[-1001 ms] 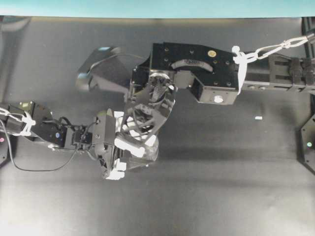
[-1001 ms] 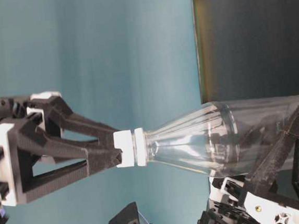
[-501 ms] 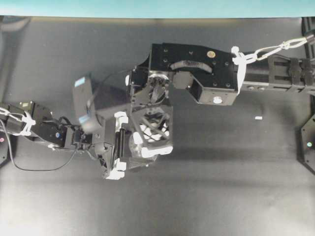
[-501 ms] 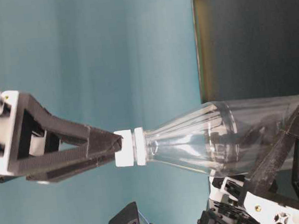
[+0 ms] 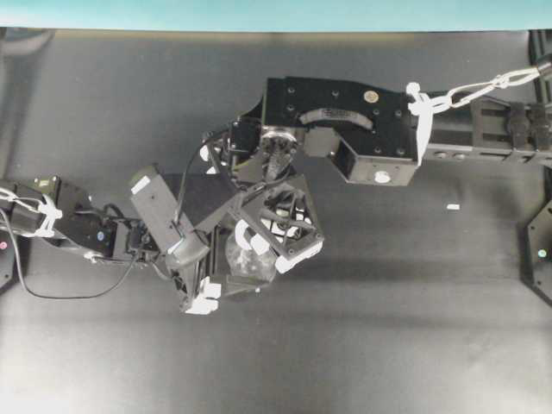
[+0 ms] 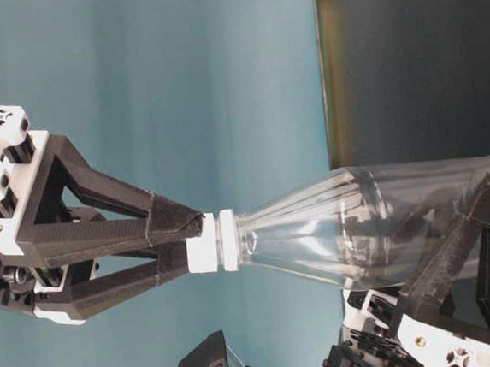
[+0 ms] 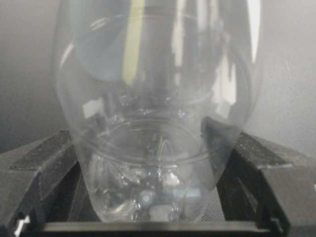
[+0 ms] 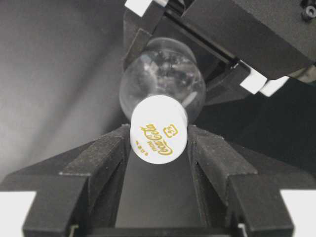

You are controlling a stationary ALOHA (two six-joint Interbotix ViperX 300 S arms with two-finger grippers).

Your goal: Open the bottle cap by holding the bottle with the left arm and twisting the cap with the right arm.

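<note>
Pinching the bottle cap [image 8: 159,129] at 3 and 9 o'clock, right gripper [image 8: 159,148] closed on it. Reads "Coca-Cola" in gold on the cap top. Beyond, at 12 o'clock, left gripper [image 7: 148,163] clamped around the bottle [image 6: 335,231], down at the dark table [image 5: 388,328] with open room all round.

Light fell soft and even from above, and the dark table [image 5: 414,328] soaked most of it up. A broad faint shadow lay under the right arm [image 5: 345,129]. Bright streaks glared on the bottle [image 7: 158,123] in the left wrist view, which looked hazy. The bottle cap [image 8: 159,127] shone sharp; the bottle behind it blurred.
</note>
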